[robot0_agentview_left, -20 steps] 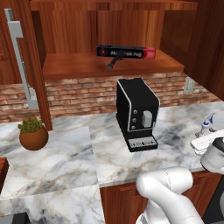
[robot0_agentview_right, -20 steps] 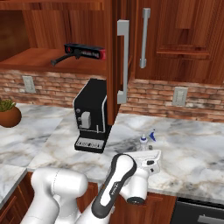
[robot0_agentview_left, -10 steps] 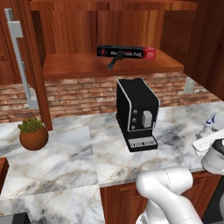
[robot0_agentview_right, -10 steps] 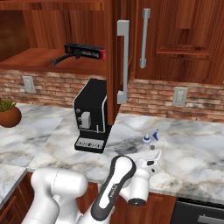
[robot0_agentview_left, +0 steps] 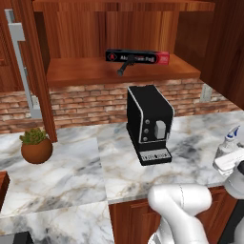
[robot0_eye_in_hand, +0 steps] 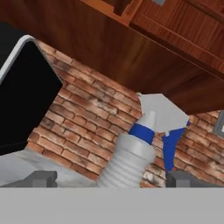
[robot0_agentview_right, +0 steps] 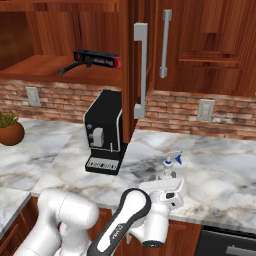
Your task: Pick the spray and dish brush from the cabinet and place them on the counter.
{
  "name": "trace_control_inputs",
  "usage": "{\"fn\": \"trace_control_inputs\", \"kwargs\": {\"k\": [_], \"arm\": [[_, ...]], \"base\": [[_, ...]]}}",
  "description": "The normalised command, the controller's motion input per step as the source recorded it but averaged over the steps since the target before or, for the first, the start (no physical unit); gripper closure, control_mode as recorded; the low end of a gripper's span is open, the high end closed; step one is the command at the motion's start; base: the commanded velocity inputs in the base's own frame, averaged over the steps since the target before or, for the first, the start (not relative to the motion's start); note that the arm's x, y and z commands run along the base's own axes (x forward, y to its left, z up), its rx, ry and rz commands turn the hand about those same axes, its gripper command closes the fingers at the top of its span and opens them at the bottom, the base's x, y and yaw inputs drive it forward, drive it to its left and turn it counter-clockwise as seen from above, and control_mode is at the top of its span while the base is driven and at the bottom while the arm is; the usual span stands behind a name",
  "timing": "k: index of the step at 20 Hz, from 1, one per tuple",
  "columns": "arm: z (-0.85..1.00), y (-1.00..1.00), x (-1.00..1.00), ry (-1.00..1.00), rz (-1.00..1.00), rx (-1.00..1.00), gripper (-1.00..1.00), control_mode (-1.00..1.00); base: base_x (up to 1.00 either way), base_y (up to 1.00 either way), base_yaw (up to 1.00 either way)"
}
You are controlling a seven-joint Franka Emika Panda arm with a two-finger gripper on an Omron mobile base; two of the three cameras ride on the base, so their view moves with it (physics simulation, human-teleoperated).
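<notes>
Spray (robot0_agentview_right: 170, 167): you see one, upright near counter (robot0_agentview_right: 225, 170) edge; one brush (robot0_agentview_left: 123, 68) at 12 o'clock in cabinet (robot0_agentview_left: 119, 71). Gripper (robot0_eye_in_hand: 111, 178) jaws apart around spray.

Domestic kitchen: white-grey veined marble counter (robot0_agentview_left: 71, 176), red-brown brick backsplash (robot0_agentview_left: 86, 102), reddish wooden wall cabinet (robot0_agentview_right: 200, 45) with grey bar handles, black boxy coffee machine (robot0_agentview_left: 148, 123), small potted plant (robot0_agentview_left: 36, 146).

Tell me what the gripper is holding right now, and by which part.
Nothing is held. The gripper is open, its fingertips standing wide on either side of the spray, which stands on the counter.
</notes>
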Motion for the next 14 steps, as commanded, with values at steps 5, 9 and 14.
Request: {"fn": "trace_control_inputs", "kwargs": {"k": [5, 9, 14], "arm": [[0.08, 0.03, -0.21, 0.00, 0.00, 0.00, -1.00, -1.00], [0.26, 0.06, -0.66, -0.07, 0.00, 0.00, -1.00, -1.00], [0.56, 0.42, -0.63, -0.07, 0.00, 0.00, -1.00, -1.00]], "base": [[0.00, 0.00, 0.00], [0.00, 0.00, 0.00], [0.00, 0.00, 0.00]]}}
